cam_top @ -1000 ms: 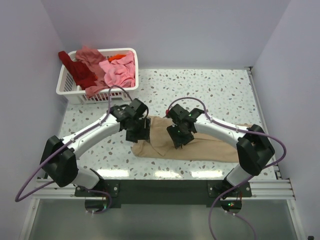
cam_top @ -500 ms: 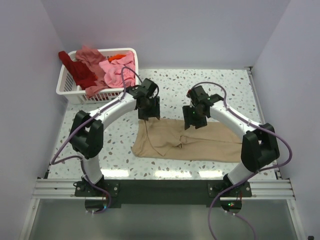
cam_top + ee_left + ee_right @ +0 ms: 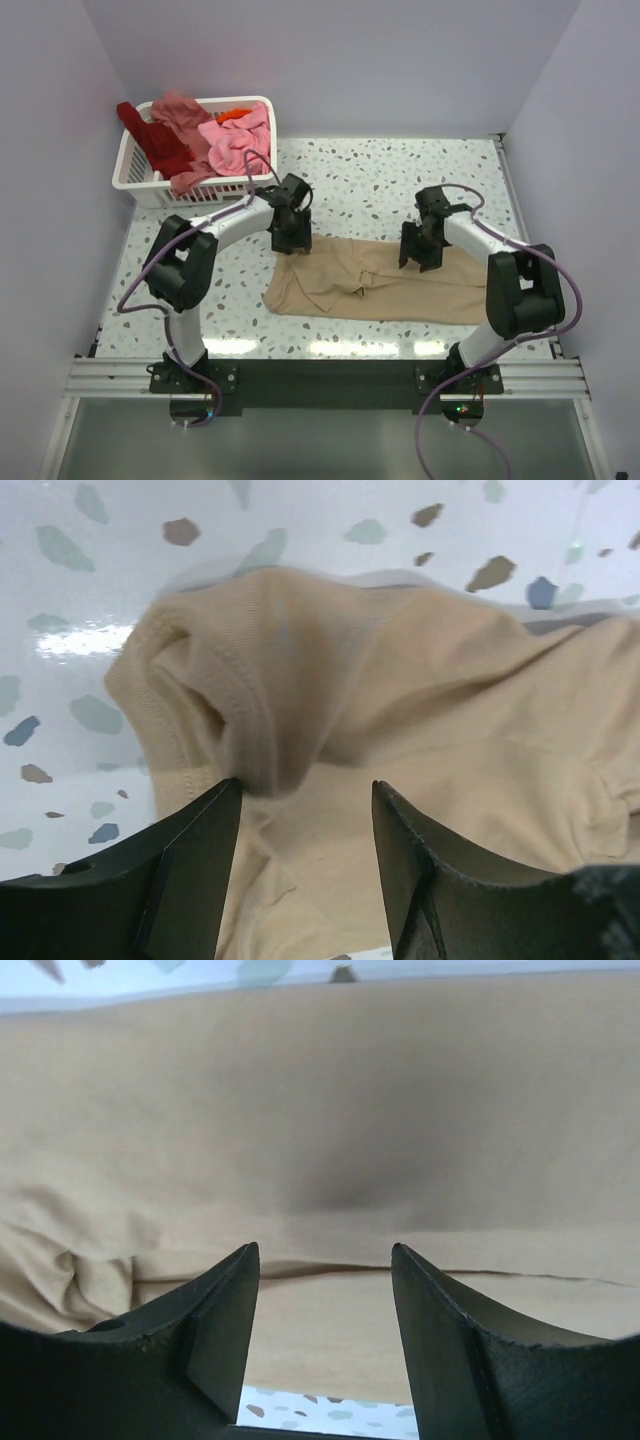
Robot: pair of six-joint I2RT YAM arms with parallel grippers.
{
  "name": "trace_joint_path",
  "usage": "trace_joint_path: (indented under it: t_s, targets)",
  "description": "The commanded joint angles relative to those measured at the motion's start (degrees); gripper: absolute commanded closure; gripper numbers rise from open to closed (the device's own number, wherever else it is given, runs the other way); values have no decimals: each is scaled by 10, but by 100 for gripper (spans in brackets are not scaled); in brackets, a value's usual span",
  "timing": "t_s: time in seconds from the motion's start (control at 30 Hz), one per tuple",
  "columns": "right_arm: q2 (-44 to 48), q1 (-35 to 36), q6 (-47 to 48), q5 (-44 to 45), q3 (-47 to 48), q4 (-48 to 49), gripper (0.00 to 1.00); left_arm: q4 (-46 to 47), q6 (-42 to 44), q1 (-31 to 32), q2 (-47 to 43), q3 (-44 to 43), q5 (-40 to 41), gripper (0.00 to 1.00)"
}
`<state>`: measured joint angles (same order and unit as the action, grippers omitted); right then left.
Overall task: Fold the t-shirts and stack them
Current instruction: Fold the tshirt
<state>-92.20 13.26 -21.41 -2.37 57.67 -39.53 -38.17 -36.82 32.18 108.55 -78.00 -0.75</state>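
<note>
One tan t-shirt (image 3: 400,290); maybe 4 shirts (image 3: 235,145) in basket (image 3: 140,186); L pincer (image 3: 305,792), R pincer (image 3: 325,1255) released.

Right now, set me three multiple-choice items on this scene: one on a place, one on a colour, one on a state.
1. Where does the white basket stand?
A) at the far left of the table
B) at the near right corner
C) between the arms

2. What colour is the shirt lying on the table?
A) dark red
B) orange
C) tan

3. How do the right fingers stand?
A) shut on cloth
B) apart, over the shirt
C) out of view

Answers:
1 A, the top view shows it by the far left edge.
2 C, the cloth is plain tan in every view.
3 B, the wrist view shows a wide gap with cloth beyond.
</note>
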Motion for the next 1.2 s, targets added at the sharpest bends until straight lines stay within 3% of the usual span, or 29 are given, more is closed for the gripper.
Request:
trace_joint_path:
  t_s: [0.0,0.3,0.6,0.83,1.03,1.17]
  targets:
    - [-7,-31,11,10,-12,36,41,27,11,-24,-4,20,29,41]
    - [-69,-93,27,22,-37,62,41,50,17,-49,-9,70,47,44]
    - [-112,-105,37,36,4,61,41,27,16,-84,-9,78,112,45]
    - [-112,-104,39,4,46,52,41,35,53,-91,-22,36,109,45]
    - [-66,-90,43,-7,76,26,41,17,79,-34,-60,-15,105,41]
    - [-30,-40,44,6,95,-2,41,1,82,48,-97,-4,87,39]
